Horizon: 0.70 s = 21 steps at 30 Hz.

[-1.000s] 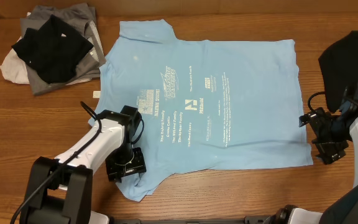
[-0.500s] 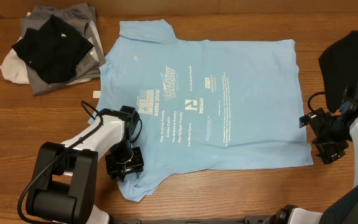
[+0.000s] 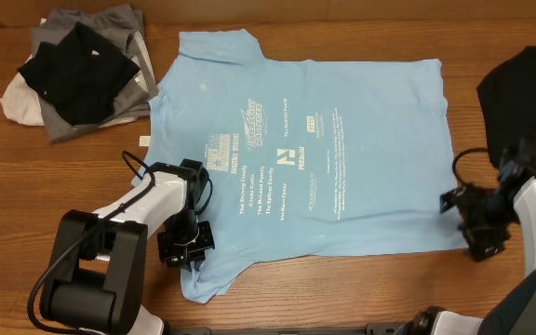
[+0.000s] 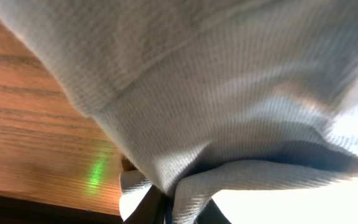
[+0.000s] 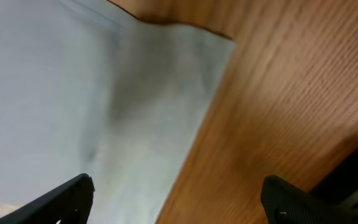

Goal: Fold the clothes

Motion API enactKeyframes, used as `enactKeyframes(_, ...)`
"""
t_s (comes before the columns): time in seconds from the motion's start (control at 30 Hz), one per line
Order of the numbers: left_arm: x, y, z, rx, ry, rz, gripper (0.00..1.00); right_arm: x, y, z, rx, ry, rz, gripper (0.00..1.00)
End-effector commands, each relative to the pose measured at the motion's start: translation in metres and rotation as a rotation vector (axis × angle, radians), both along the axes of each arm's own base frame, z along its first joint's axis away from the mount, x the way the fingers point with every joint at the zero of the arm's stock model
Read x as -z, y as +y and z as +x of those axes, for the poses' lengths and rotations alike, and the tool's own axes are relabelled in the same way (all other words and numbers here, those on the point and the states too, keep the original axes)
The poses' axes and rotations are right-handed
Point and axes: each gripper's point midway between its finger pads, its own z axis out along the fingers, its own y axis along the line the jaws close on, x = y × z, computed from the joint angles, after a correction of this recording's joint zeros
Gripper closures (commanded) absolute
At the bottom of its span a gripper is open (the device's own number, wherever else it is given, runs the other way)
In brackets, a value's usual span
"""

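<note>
One sky-blue T-shirt (image 3: 361,140) lies flat at the centre of the desk (image 3: 63,177), print too small to read. My left gripper (image 3: 186,247) pinches its near sleeve; my right gripper (image 3: 475,228) hangs wide open over its hem corner.

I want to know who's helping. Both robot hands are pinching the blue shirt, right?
Not both. The left hand pinches the blue shirt, but the right hand is open over the shirt's corner, gripping nothing; the right wrist view shows it.
</note>
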Motion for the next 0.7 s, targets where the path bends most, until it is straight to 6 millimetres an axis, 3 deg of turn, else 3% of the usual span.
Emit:
enactKeyframes(0.0, 0.002, 0.004, -0.003, 0.032, 0.015, 0.004, 0.86, 0.013, 0.007, -0.01, 0.016, 0.019, 0.024, 0.1)
enactKeyframes(0.67, 0.001, 0.003, -0.005, 0.031, 0.021, -0.003, 0.9, 0.052, 0.009, -0.018, 0.073, 0.003, 0.006, 0.33)
